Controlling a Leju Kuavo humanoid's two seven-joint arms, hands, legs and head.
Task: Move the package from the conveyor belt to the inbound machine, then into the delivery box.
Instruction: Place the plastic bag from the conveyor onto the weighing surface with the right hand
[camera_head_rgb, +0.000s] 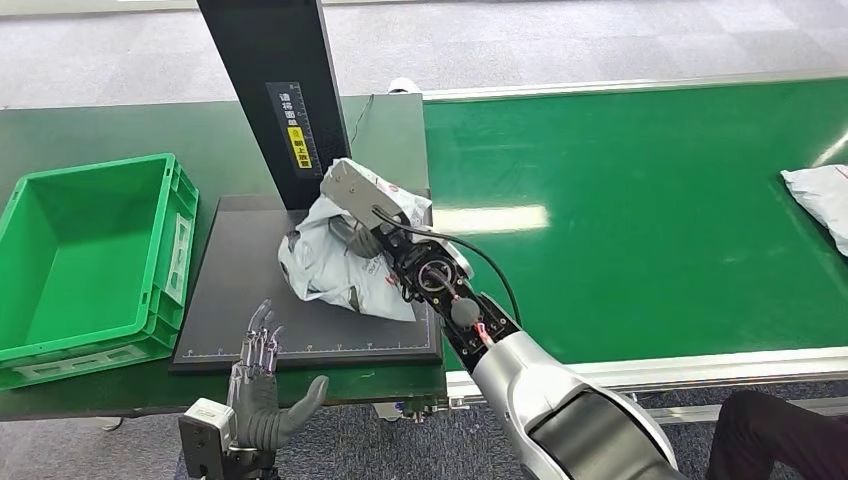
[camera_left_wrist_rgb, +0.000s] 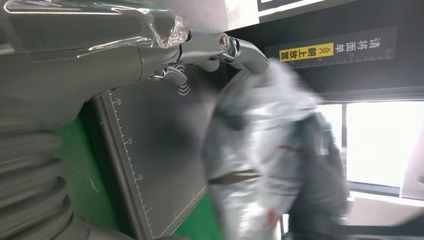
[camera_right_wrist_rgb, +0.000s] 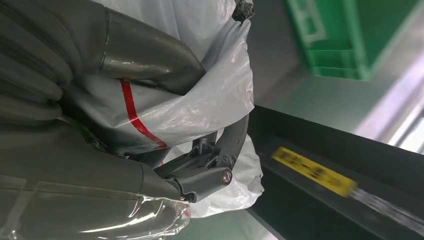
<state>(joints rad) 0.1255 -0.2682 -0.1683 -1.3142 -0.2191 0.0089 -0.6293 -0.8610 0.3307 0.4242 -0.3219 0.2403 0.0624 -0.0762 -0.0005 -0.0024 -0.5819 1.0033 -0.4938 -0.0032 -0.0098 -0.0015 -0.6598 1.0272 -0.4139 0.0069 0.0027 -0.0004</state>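
Note:
A crumpled white and grey plastic package sits over the black scanning plate of the inbound machine, just in front of its black column. My right hand grips the package from the conveyor side. In the right wrist view the thumb and fingers wrap the white package, which has a red stripe. My left hand is held open with spread fingers at the table's front edge, holding nothing. The left wrist view looks past its fingers at the blurred package.
An empty green crate stands left of the plate. The green conveyor belt runs to the right, with a second white package at its far right edge. A person's dark-clothed leg is at the bottom right.

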